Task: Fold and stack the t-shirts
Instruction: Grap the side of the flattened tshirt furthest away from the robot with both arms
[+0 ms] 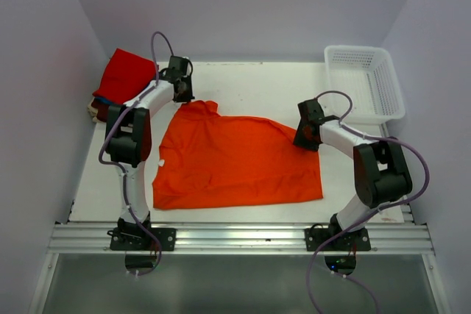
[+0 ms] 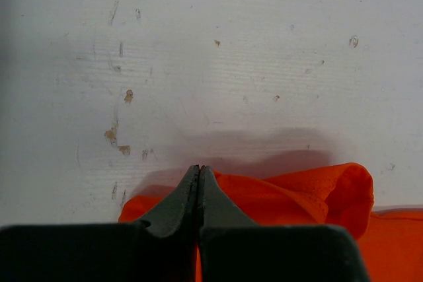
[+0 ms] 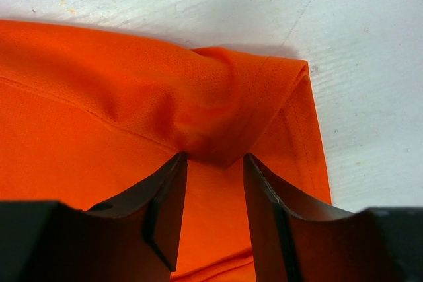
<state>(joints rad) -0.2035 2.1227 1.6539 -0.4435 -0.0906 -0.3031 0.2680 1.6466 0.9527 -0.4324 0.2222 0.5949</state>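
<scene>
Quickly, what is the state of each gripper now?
Left gripper: shut at the orange t-shirt edge; whether it pinches cloth cannot be told.
Right gripper: open, over the same shirt's bunched corner.

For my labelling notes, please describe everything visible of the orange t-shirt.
The orange t-shirt is thin, matte knit cloth, spread mostly flat on the white table, with wrinkles. Its far left corner is bunched at the shut left fingers; whether they pinch it is unclear. Its far right corner rises in a fold at the parted right fingers.
</scene>
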